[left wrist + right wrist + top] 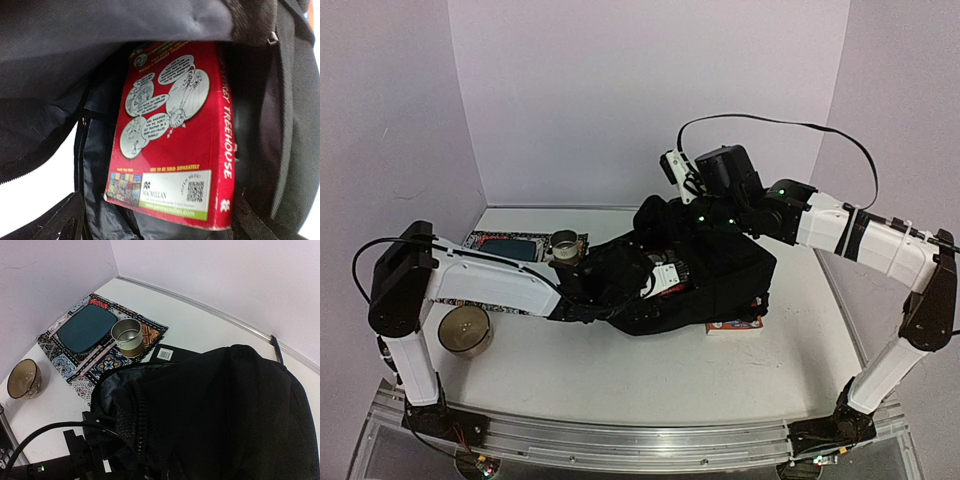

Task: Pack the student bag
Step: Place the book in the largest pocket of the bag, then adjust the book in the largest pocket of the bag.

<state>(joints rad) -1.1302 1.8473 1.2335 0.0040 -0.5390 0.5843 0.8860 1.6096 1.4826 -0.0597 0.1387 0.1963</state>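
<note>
The student bag (720, 270), a big black backpack, lies in the middle of the table with its mouth facing left. My left gripper (663, 277) reaches into that mouth. In the left wrist view the left gripper (160, 234) stands open, its black fingertips (62, 220) wide apart at the bottom corners. A red book (172, 130) rests between them inside the student bag (45, 60), on the grey lining, touched by neither finger. My right gripper (682, 200) is above the bag's raised top flap, shut on the fabric. Its fingers are buried under the black cloth (215, 415).
A patterned mat (107, 362) with a dark blue pouch (86, 328) and a metal cup (127, 335) lies at the back left. A flat black notebook (167, 354) pokes out from under the bag. A brown bowl (464, 330) stands near my left arm. A red-edged thing (735, 327) shows under the bag's near side.
</note>
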